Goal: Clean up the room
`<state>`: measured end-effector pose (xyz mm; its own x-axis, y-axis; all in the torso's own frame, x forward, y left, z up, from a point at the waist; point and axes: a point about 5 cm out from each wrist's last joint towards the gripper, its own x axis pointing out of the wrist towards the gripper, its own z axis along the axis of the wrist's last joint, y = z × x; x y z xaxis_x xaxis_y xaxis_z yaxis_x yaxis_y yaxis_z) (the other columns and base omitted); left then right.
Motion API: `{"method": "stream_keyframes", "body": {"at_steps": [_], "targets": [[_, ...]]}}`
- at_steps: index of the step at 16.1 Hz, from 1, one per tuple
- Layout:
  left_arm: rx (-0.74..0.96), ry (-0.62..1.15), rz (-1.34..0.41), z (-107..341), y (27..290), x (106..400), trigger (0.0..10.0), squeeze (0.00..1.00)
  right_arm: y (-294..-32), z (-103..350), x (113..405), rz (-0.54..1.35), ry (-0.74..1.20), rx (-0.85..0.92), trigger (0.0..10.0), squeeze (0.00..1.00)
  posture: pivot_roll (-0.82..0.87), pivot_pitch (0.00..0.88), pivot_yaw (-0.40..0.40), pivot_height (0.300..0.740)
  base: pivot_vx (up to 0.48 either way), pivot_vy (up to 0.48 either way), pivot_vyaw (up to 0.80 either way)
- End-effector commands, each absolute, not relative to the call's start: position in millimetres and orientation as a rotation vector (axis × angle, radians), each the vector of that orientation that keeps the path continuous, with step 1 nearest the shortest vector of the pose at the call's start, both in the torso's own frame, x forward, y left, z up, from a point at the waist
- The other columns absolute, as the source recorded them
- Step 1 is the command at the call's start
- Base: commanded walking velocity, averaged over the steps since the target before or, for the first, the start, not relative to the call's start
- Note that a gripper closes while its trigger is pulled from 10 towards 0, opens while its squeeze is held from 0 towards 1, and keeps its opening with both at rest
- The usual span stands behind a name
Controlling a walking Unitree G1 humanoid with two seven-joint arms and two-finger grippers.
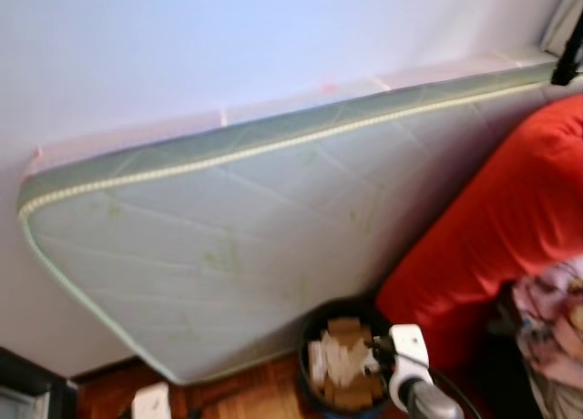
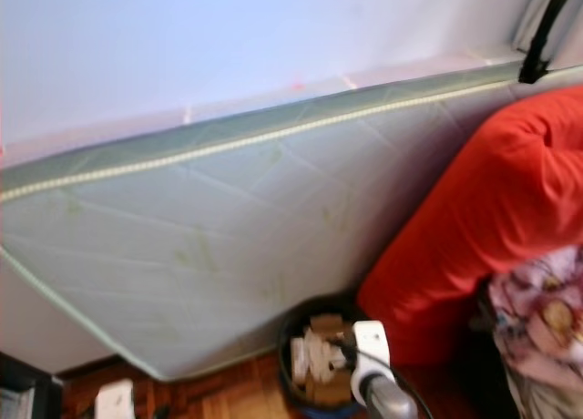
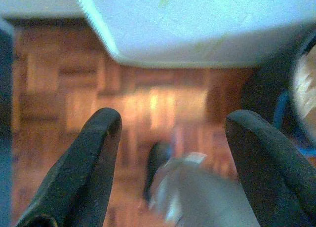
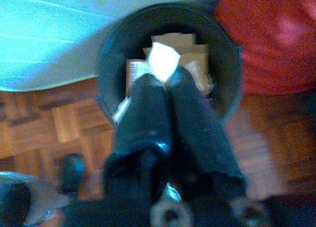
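Writing or labels I can't find anywhere on my screens; nothing legible shows on any surface. My right gripper (image 4: 165, 81) has its two black fingers pressed together on a scrap of white paper (image 4: 163, 60), pinched at the tips and held over the mouth of a round black bin (image 4: 111, 49). That bin already has cardboard pieces (image 1: 339, 360) and crumpled paper inside, and it stands on the wood parquet floor (image 3: 64, 98) at the foot of a pale green quilted mattress (image 1: 237, 237) leaning on its side against the white wall (image 1: 228, 36). Just beside the bin, on my right, is a big red cushion (image 1: 510, 219), with a flowery cloth (image 1: 551, 319) lower down at the edge. My left gripper (image 3: 170, 138) hangs low over the floor, its fingers (image 3: 96, 158) spread wide and gripping nothing; a blurred grey shape sits below them that I can't identify
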<state>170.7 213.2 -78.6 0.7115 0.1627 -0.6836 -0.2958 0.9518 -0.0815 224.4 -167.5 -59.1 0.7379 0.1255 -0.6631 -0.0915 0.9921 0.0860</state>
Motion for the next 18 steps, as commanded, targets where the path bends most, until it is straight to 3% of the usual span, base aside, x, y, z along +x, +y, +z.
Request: {"method": "stream_keyframes", "body": {"at_steps": [1,5,10,18], "targets": [[-0.205,0.764,0.249,-82.7,206.8,165.0,10.0,0.0,-177.8,-65.1,213.1,0.107,0.768,0.025,10.0,0.0,0.0,0.103,-0.031,0.74,0.304,0.0,0.0],[-0.224,0.719,0.245,-79.6,204.9,169.8,10.0,0.0,-176.6,-59.9,221.0,0.118,0.732,0.031,10.0,0.0,0.01,0.116,-0.039,0.74,0.0,0.0,0.0],[-0.239,0.666,0.234,-74.3,200.7,179.2,10.0,0.0,-150.6,-50.8,238.5,0.19,0.695,0.008,10.0,0.0,0.03,0.136,-0.046,0.74,0.0,0.0,0.0],[-0.171,0.375,0.145,-41.5,195.8,212.0,10.0,0.0,-164.8,-16.9,281.8,0.132,0.572,0.03,10.0,0.0,0.11,0.229,-0.052,0.74,0.0,0.0,0.0]]}}
